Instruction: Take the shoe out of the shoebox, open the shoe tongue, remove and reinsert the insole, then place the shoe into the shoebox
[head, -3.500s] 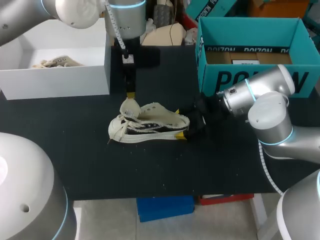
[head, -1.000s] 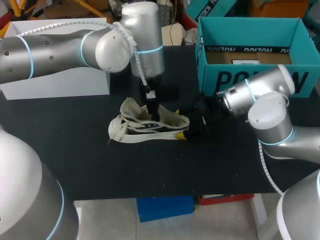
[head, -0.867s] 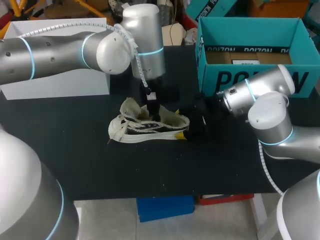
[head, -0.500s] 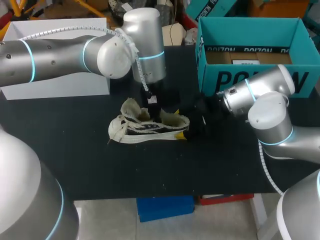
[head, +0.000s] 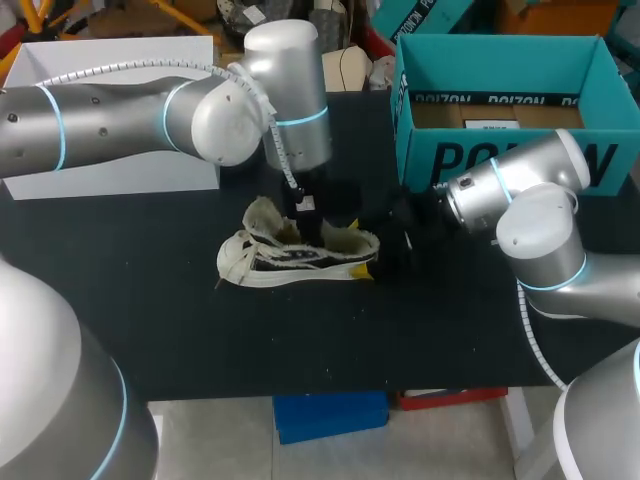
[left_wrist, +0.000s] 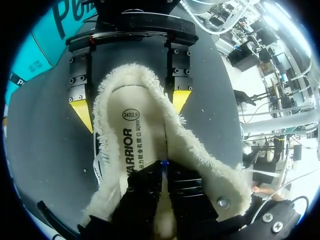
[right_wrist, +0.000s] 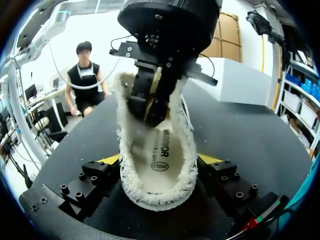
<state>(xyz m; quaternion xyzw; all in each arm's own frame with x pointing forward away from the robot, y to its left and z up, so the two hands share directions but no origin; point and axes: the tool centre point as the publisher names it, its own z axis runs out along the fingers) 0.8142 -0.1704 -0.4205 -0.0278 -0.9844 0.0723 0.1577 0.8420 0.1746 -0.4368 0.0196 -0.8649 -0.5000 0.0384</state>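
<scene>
Shoe (head: 290, 255) sits on its sole mid-frame on the black table (head: 180, 330), long axis running across the picture, toe toward the left edge, heel toward the right. Right gripper (head: 358, 247) is at the heel end and has it clamped, one yellow tip on each side of the fleecy collar. Left gripper (head: 308, 228) points straight down into the shoe's mouth, right over the insole (left_wrist: 131, 132). Pinching it or not? Can't tell, it's buried in there. The left arm is the one placed to lift; the insole's way out looks to be upward, away from that pinned heel.
</scene>
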